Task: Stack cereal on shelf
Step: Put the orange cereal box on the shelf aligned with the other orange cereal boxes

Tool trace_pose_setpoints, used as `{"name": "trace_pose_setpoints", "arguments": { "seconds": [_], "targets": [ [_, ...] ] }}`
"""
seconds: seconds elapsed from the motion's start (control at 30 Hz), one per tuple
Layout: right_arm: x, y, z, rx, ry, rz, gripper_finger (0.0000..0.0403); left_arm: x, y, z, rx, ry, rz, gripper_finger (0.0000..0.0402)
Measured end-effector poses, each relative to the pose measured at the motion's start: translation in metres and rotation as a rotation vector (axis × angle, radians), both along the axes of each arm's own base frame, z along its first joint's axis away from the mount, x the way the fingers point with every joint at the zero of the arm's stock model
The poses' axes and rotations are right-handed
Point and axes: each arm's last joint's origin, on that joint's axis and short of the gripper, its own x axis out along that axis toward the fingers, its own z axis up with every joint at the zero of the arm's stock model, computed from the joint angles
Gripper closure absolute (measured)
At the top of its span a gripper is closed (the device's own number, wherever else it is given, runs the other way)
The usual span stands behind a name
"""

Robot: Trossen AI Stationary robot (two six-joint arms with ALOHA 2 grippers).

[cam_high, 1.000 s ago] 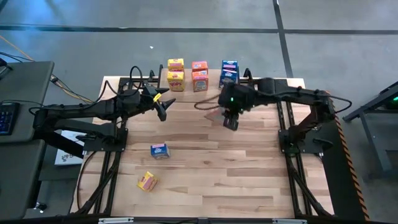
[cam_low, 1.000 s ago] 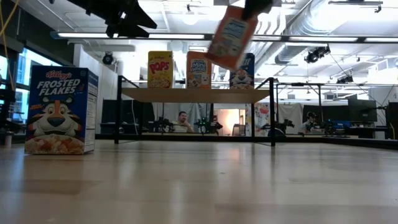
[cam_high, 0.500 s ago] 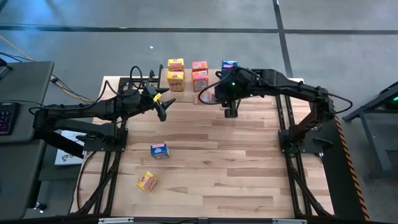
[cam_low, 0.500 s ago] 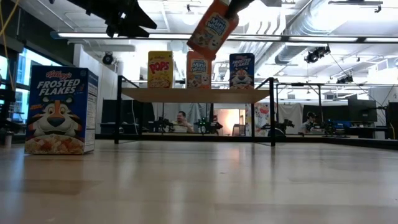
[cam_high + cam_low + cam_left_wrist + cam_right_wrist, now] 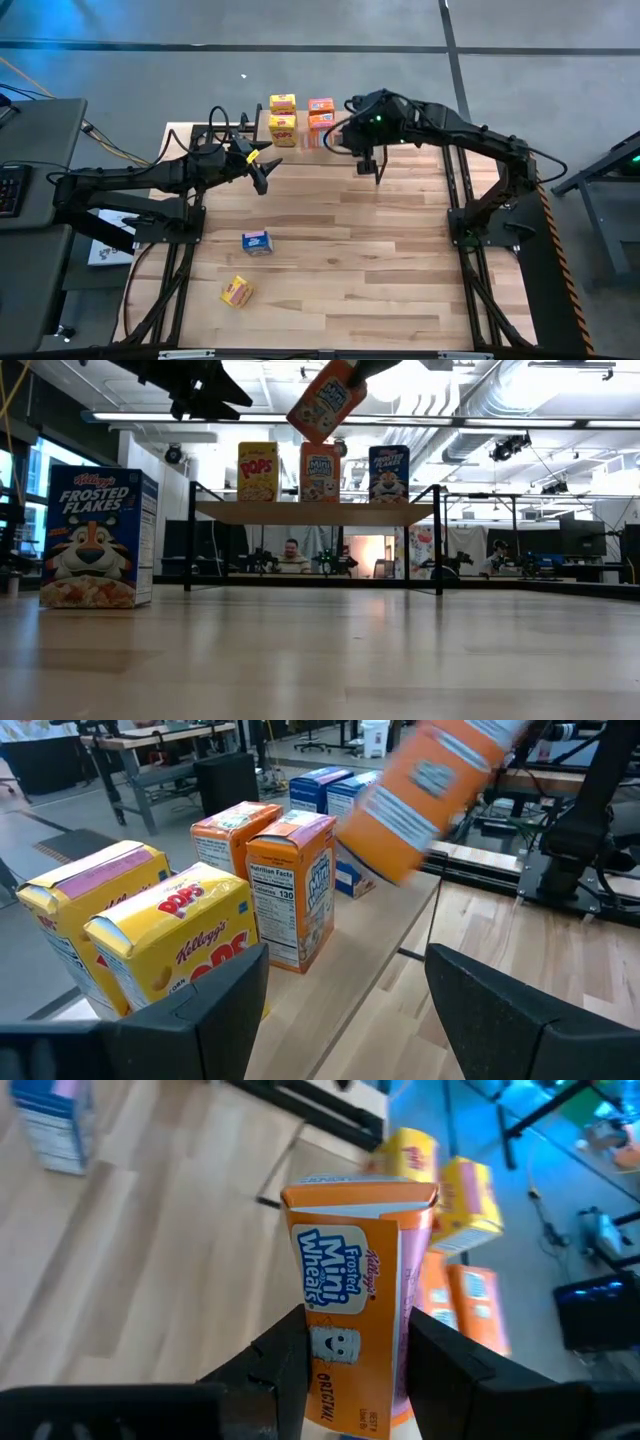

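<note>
My right gripper (image 5: 345, 135) hovers over the shelf (image 5: 315, 512) at the table's far edge, shut on an orange cereal box (image 5: 327, 400). On the shelf stand two yellow boxes (image 5: 283, 128), two orange boxes (image 5: 321, 108) and two blue boxes (image 5: 389, 474); my right arm hides the blue ones in the high view. One blue box (image 5: 256, 242) and one yellow box (image 5: 237, 291) lie on the tabletop. My left gripper (image 5: 262, 175) is open and holds nothing, in the air left of the shelf. My right gripper pinches the orange box between its two fingers (image 5: 285, 1360), one on each narrow side, at the end nearest the wrist (image 5: 355, 1380). The box is lifted clear and hangs tilted below the gripper (image 5: 350, 368), above the orange box on the shelf (image 5: 321, 471).
Black arm frames run along the table's left and right sides (image 5: 470, 230). Bare butcher-block top (image 5: 350, 250) spreads between the shelf and the near edge. Beyond the table sit people at desks (image 5: 292, 553).
My right gripper has carried the orange box toward the table's far edge and to the left, rising a little. The box has gone from beside the blue boxes to above the orange boxes on the shelf, and stays tilted. My left arm has kept still.
</note>
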Motion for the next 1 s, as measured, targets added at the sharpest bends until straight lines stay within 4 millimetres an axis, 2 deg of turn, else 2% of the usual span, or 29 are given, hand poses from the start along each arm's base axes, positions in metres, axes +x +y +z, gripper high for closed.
{"name": "trace_pose_setpoints", "arguments": {
  "seconds": [0.13, 0.27, 0.8, 1.0],
  "targets": [
    [-0.002, -0.015, 0.002, -0.005, -0.030, -0.036, 0.0273, 0.000, 0.000, 0.000, 0.000, 0.000, 0.000, 0.0140],
    [-0.003, -0.023, -0.003, 0.097, -0.025, -0.036, 0.0273, 0.000, 0.000, 0.000, -0.010, -0.007, 0.004, 0.0140],
    [-0.004, -0.020, -0.010, 0.265, 0.005, -0.085, 0.0273, 0.000, 0.000, 0.000, -0.020, -0.012, 0.007, 0.0140],
    [0.000, -0.020, -0.022, 0.298, 0.076, -0.102, 0.0273, 0.001, -0.001, -0.001, -0.009, 0.001, -0.034, 0.0140]
  ]
}}
